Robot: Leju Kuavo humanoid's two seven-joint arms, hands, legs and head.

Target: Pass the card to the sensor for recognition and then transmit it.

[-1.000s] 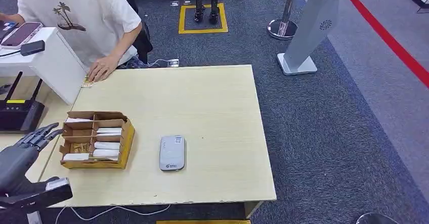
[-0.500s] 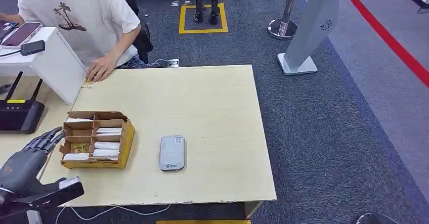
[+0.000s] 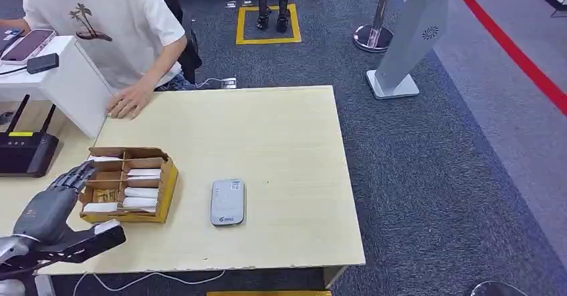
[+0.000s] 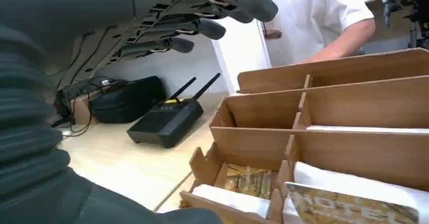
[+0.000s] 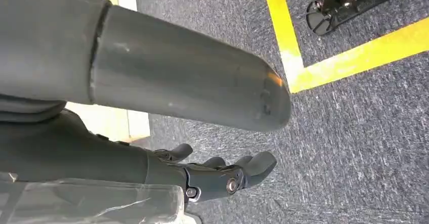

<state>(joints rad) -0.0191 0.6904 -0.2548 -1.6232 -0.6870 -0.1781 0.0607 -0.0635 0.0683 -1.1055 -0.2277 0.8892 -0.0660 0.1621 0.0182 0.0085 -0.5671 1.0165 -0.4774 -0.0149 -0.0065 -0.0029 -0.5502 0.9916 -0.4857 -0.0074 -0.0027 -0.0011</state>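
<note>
Left hand (image 3: 50,206): fingers spread, holding nothing, at the box's nine o'clock. Cardboard box (image 3: 127,184): your cards (image 3: 140,192) lie stacked in its slots; thin, light, stiff, likely slick; pinch one by an exposed edge. Sensor (image 3: 227,202): at the box's three o'clock, open tabletop (image 3: 267,135) around it. Right hand (image 5: 222,176): fingers loosely curled, grasping nothing, hanging over carpet.

The left hand (image 3: 57,206) is hovering with fingers spread, empty, just beside the cardboard divider box (image 3: 127,184) holding white cards (image 3: 142,192). A grey card reader (image 3: 227,202) is lying nearby on the wooden table (image 3: 267,135). A person's hand (image 3: 127,100) is resting at the far edge.
</note>
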